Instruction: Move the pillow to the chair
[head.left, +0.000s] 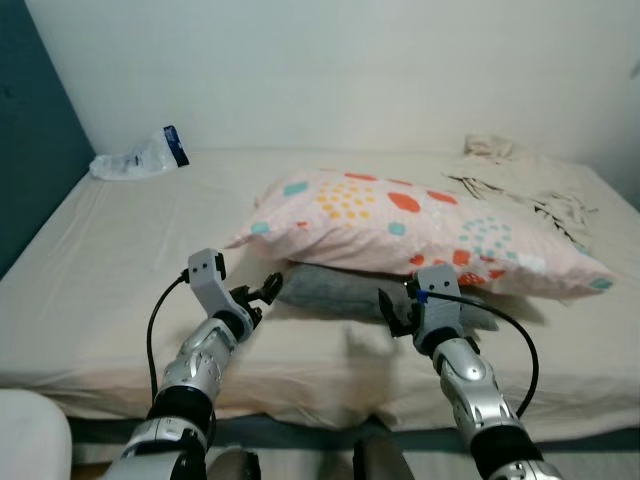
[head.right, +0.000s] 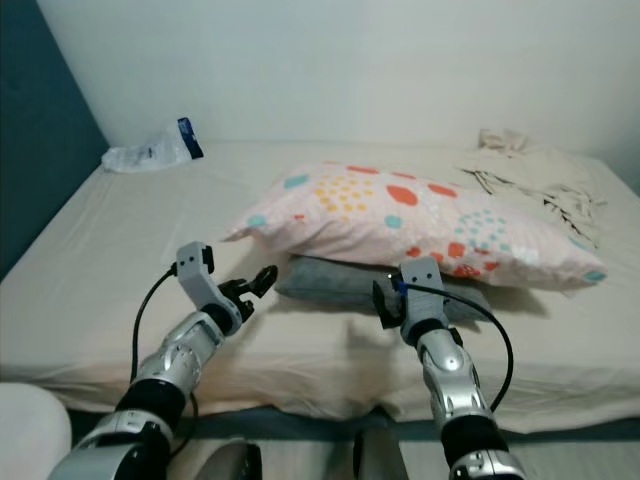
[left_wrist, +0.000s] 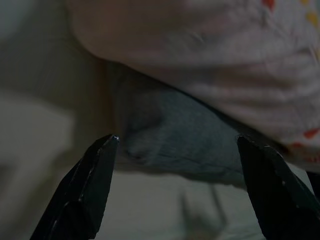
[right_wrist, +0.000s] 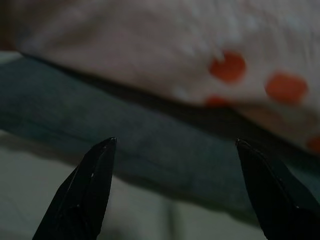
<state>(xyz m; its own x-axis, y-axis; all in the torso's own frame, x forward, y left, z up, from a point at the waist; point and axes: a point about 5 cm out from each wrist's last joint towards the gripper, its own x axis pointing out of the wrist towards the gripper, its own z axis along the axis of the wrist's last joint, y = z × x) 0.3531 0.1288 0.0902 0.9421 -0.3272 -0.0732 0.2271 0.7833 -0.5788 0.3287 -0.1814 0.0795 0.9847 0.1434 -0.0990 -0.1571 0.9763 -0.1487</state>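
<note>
A pink pillow (head.left: 420, 225) with coloured dots lies across the bed, resting on a flatter grey pillow (head.left: 330, 290). My left gripper (head.left: 266, 290) is open just in front of the grey pillow's left end, below the pink pillow's corner. My right gripper (head.left: 392, 312) is open at the front edge of both pillows, near their middle. In the left wrist view the grey pillow (left_wrist: 170, 135) lies between the spread fingers (left_wrist: 90, 185), with the pink pillow (left_wrist: 210, 50) above it. The right wrist view has the grey pillow (right_wrist: 100, 120) under the dotted pillow (right_wrist: 175, 40). Neither gripper holds anything.
The bed (head.left: 120, 260) has a beige sheet and its front edge runs just below my arms. A clear plastic bag (head.left: 140, 158) lies at the back left. Crumpled cloth (head.left: 530, 185) sits at the back right. A dark teal wall (head.left: 30, 130) stands on the left.
</note>
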